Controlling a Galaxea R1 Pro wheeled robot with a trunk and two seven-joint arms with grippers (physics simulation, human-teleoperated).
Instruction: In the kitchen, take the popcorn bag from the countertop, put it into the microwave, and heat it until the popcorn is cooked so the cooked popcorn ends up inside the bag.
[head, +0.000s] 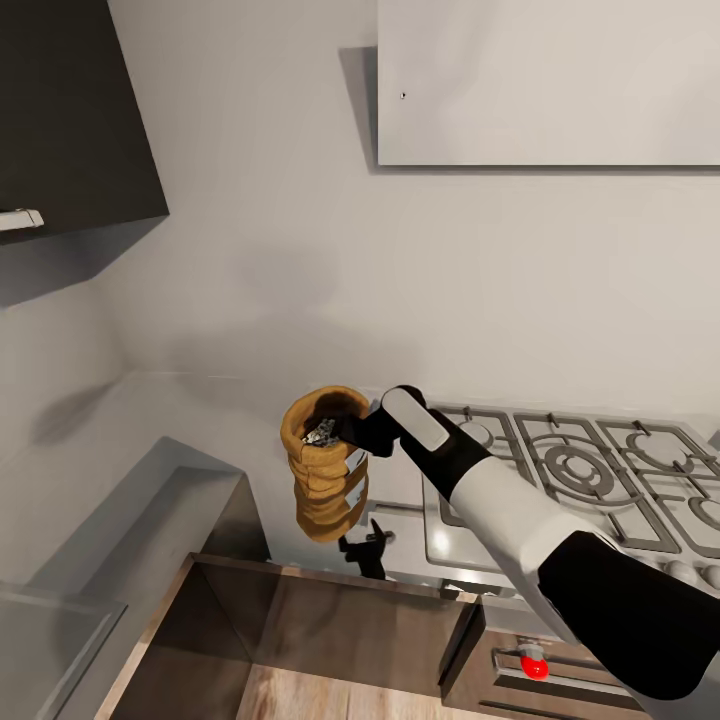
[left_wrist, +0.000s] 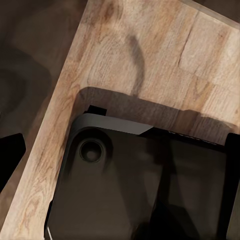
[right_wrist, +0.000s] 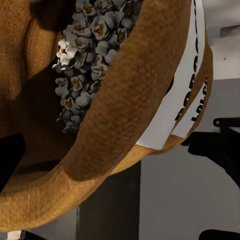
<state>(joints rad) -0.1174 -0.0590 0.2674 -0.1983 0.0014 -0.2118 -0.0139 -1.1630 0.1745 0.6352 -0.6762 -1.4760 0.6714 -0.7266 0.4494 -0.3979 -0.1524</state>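
The tan-brown popcorn bag (head: 322, 480) stands upright on the grey countertop (head: 200, 425), just left of the hob. My right gripper (head: 347, 437) is open at the right side of its rim. White puffed popcorn (head: 321, 432) lies inside the bag's open mouth. The right wrist view looks closely at the bag's rim (right_wrist: 125, 95), the popcorn (right_wrist: 87, 55) and a white printed label (right_wrist: 182, 85). My left gripper (left_wrist: 120, 165) is open, pointing down at the wood floor (left_wrist: 150, 60) and my dark base (left_wrist: 140, 185). The microwave is out of view.
A steel gas hob (head: 580, 470) with grates lies right of the bag. Above it is the white flat hood (head: 550, 80). A dark wall cabinet (head: 70, 110) hangs at the upper left. Dark cabinet fronts and a red knob (head: 533, 668) show below the counter edge.
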